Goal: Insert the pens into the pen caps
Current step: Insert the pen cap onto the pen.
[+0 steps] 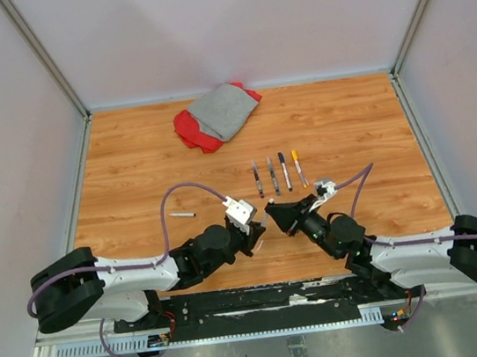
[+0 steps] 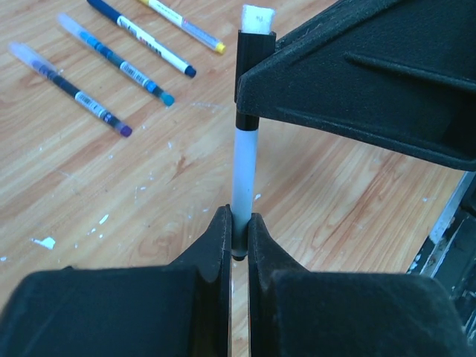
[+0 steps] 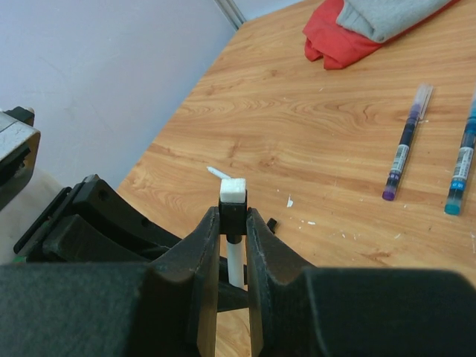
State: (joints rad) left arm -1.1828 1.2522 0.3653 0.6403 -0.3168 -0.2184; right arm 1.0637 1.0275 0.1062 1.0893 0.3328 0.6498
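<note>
Left gripper (image 2: 238, 236) clamped on white pen (image 2: 244, 167) — held above table, near centre. Right gripper (image 3: 233, 221) pinching black pen cap (image 2: 251, 59) — seated over pen's other end. Four pens (image 1: 278, 173) in row just beyond.

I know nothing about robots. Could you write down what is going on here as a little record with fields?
Left gripper: shut on the lower end of a white pen
Right gripper: shut on the black pen cap
Pen and cap: in one line, meeting end to end between the two grippers, held above the table
Lying loose: four more pens in a row beyond the grippers
Far edge: red and grey cloth
</note>
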